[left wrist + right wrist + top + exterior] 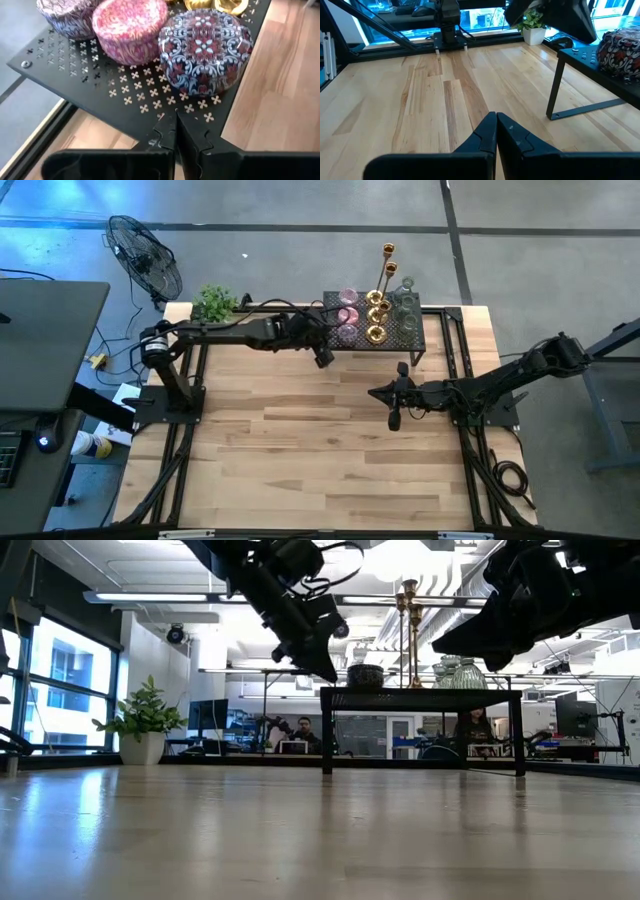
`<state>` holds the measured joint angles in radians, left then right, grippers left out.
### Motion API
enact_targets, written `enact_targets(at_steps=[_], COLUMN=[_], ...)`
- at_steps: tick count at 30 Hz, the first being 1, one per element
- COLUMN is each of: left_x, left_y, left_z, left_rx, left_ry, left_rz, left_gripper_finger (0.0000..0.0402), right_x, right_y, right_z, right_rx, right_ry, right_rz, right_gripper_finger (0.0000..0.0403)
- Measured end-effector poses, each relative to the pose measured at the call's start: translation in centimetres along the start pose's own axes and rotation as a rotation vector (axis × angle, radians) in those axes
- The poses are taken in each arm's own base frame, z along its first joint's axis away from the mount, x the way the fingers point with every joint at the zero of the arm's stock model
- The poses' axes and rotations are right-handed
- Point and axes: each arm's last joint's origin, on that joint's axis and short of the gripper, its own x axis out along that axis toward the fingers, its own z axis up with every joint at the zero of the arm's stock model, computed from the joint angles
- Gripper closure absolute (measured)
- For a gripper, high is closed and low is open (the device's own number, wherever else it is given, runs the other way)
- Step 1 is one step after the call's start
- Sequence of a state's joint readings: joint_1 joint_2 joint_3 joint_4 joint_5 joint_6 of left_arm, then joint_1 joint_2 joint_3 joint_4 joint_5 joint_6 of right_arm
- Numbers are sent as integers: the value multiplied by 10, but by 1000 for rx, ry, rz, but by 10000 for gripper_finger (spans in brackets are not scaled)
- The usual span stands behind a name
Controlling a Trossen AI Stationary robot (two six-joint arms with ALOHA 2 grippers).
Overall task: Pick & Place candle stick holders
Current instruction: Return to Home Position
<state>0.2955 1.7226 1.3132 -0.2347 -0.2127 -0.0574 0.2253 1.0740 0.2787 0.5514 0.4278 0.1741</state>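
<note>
- While both arms hang empty over the pale wooden desk (300, 470), all the candle stick holders in view stand on the black perforated metal rack (425, 340); none shows on the bare boards.
- Fingers pressed together on nothing, the left gripper (175, 137) hovers just off the rack's nearest corner.
- Directly ahead of it sits the round black patterned tin candle (205, 50). The round pink patterned tin (130, 30) touches or nearly touches that one, and a lilac patterned tin (67, 17) stands just beyond.
- Farther across the rack from that gripper stand the short shiny gold holders (376, 318) and the two tall slender brass sticks (386, 260). The clear grey-green glass cups (405, 300) are on the side farthest from it.
- Likewise closed and carrying nothing, the right gripper (496, 127) hovers well above open desk, well apart from the rack, whose leg and edge lie ahead and off to one side.
- Placing looks finished. What appears left is only the retreat: the left arm reaches out to the rack and has to fold back to rest, while the right arm seems nearer its resting pose.
- With the black tin so close to the left gripper, a withdrawal straight back from the rack would seem safest.
- A small green potted plant (215, 302) stands at the desk corner behind the left gripper, apart from the job.
</note>
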Motion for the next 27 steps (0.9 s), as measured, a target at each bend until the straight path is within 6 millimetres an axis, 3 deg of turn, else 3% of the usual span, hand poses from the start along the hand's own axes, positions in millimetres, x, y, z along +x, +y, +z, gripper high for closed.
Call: enact_targets(at_steps=[10,15,19,23,27], left_x=[-1,-23,-38,-65,-95], left_y=[0,0,-5,2,13], left_z=[2,-3,-46,-89,-122], left_rx=[22,71,109,98,67], left_ry=[-20,-60,-128,-226,-284], left_rz=[13,-23,-155,-218,-216], left_gripper_finger=[399,399,399,399,399], right_x=[0,0,-4,-19,-27], right_y=[0,-1,-5,-18,-25], right_z=[0,-3,-18,-39,-41], right_rx=[-2,-119,-175,-140,-123], right_ry=[0,33,52,-68,-122], right_rz=[0,-8,40,118,143], right_gripper_finger=[402,402,402,402,403])
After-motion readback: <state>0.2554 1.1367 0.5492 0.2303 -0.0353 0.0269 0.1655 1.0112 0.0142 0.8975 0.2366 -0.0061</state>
